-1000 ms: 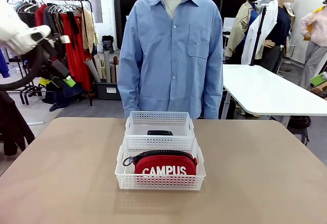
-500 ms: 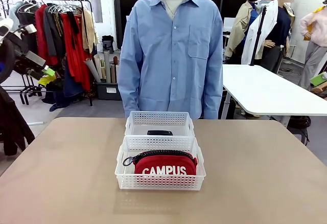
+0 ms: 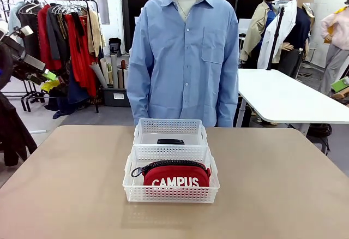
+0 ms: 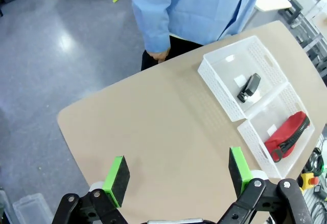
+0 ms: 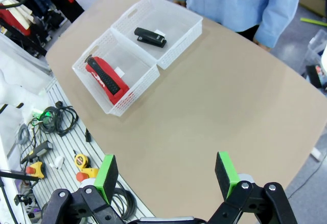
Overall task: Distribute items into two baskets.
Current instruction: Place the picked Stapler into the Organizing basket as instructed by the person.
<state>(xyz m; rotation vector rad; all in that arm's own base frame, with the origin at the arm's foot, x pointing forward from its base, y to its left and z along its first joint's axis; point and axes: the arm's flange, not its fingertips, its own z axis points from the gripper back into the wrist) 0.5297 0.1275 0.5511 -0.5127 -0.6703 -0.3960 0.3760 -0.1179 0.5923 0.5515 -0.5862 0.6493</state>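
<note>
Two baskets sit end to end at the middle of the table in the front view, touching. The near basket holds the red pouch, standing on edge with its lettering toward the camera. The far basket holds the black stapler. A person stands behind the far edge, arms down. At the picture's left edge the left tool is raised high and well clear of the table.

From the left wrist, the left tool has its green pads well apart, with nothing between them. It looks down from a height on bare table. Both baskets lie off to one side, the stapler in one basket and the pouch in the other.

From the right wrist, the right tool is likewise spread wide and empty, hanging high above the table. The stapler lies in the farther basket, the pouch in the nearer one.

By my reading, one item in each basket means the sharing-out is done, and both arms are pulled back. No item is left on the table to pick. The next move likely calls only for the arms to keep clear, or rest.
</note>
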